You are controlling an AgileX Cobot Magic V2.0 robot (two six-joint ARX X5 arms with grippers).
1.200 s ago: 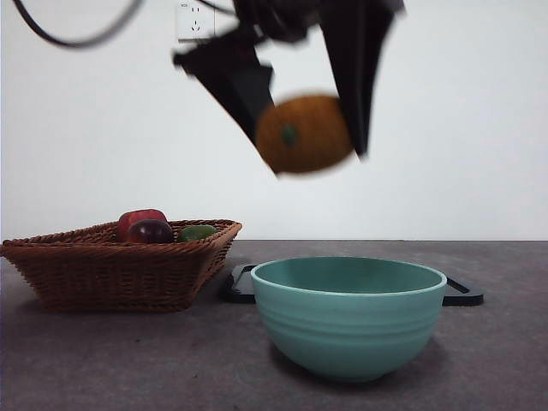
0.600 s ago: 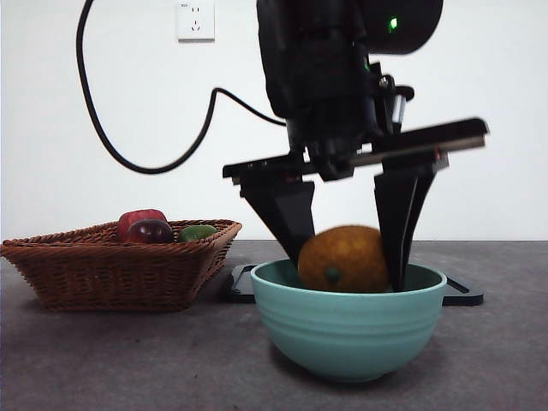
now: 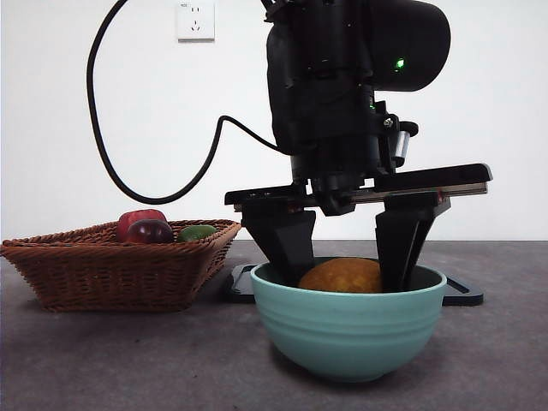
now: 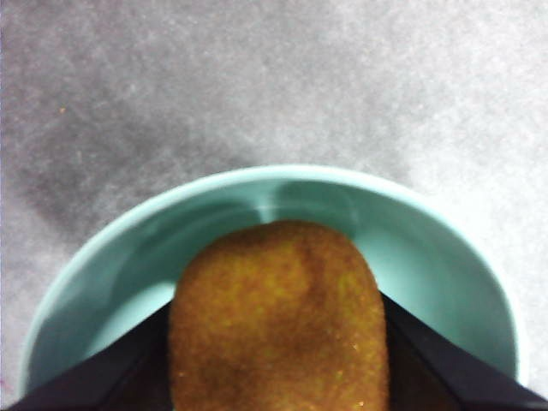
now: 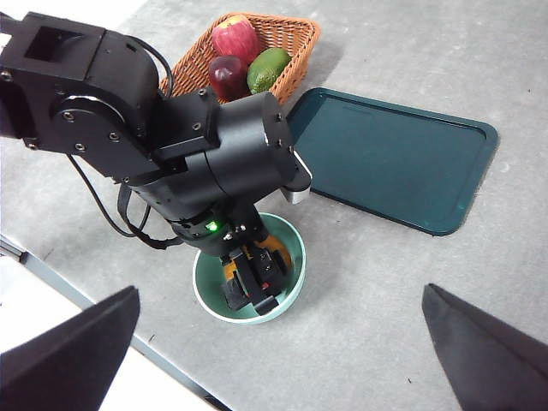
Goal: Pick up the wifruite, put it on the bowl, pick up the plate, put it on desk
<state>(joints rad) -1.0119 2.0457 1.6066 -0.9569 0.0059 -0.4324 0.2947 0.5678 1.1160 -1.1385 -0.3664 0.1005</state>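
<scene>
At the left of the front view a brown wicker basket [image 3: 120, 261] sits on the bench [image 3: 103, 360], holding a red fruit [image 3: 137, 221], a dark purple one [image 3: 151, 231] and a green one [image 3: 198, 232]. Right of it the teal bowl [image 3: 348, 330] stands in front of a flat dark tray [image 5: 392, 157]. The left pincer [image 3: 347, 278] reaches down into the bowl, its jaws closed against the two flanks of the wifruite [image 3: 341, 276]; the fruit sits low inside the bowl, its long axis running out ahead between the jaws. Whether it touches the bowl floor cannot be told. The right pincer [image 5: 282, 355] hangs high above, spread wide and empty.
</scene>
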